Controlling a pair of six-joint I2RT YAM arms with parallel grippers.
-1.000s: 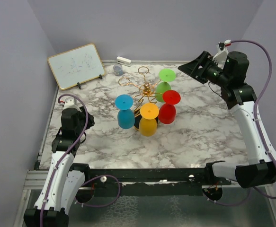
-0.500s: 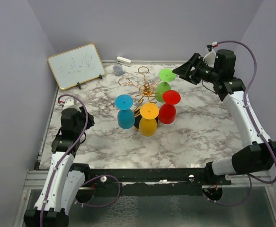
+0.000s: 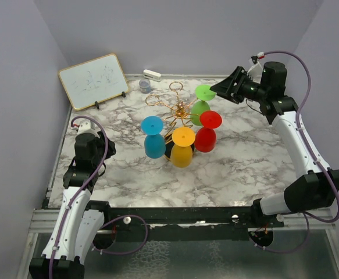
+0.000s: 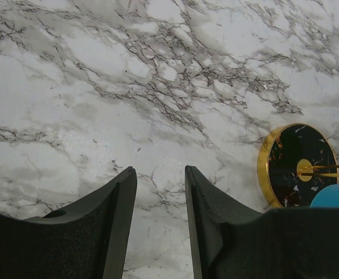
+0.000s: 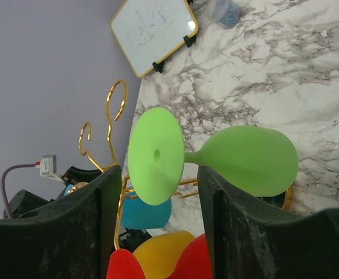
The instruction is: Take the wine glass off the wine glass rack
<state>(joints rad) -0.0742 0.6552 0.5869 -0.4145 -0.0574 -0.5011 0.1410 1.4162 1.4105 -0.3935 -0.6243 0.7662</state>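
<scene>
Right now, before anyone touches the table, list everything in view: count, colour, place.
wine glass rack: one, gold, black base, table middle
green wine glass: one, green, rack's far right
red wine glass: one, red, rack's right
yellow wine glass: one, yellow, rack's near side
blue wine glass: one, blue, rack's left
whiteboard: one, white, gold-framed, far left
small white object: one, white, far edge
small container: one, bluish, beside it
table: one, grey-veined marble
left gripper: one, black, open over bare marble
right gripper: one, black, open astride green wine glass's foot

rack (image 3: 179, 108) gold wire (shiny); table (image 3: 245, 157) glossy marble-look
</scene>
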